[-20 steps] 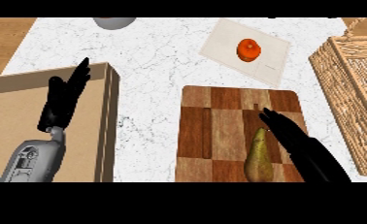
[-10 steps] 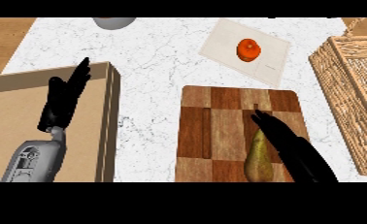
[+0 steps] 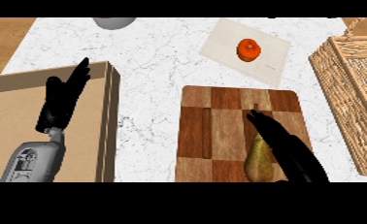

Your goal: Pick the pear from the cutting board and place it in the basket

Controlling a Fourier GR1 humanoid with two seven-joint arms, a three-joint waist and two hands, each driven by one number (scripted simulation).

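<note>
The pear [image 3: 258, 162] lies on the cutting board [image 3: 215, 131], near its lower right part, so nothing has been lifted yet. The right hand [image 3: 283, 145] lies over the pear with its fingers stretched out straight, not closed around it; I'd judge the grasp itself, the lift and the carry to the basket [image 3: 344, 92] at the right edge of the tabletop [image 3: 158, 58] are all left to do. The left hand [image 3: 63, 99] rests open, fingers up, over a box at the left. I can read no writing or labels anywhere.
</note>
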